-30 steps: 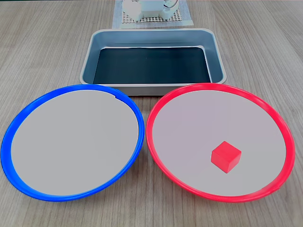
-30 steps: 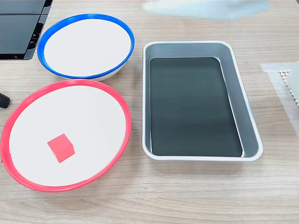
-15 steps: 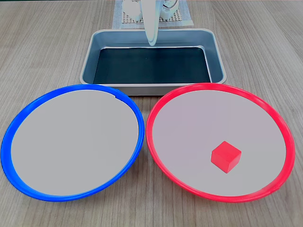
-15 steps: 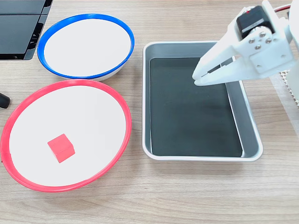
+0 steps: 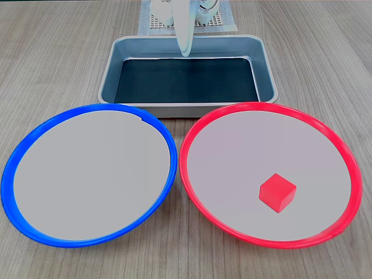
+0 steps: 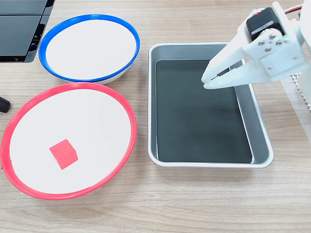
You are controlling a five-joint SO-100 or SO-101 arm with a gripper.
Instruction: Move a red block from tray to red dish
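Hand (image 6: 206,81) over tray (image 6: 248,87) — red block (image 6: 63,153) dished.

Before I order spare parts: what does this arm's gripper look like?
The gripper is white plastic with two long, flat fingers tapering to narrow tips. A black servo motor with a small red mark sits on top, silver screws show on its side plate, and a red wire runs off behind it.

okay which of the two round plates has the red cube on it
The red-rimmed plate, with the cube resting on its pale centre. The blue-rimmed plate beside it holds nothing, and the tray behind them has a bare black bottom.
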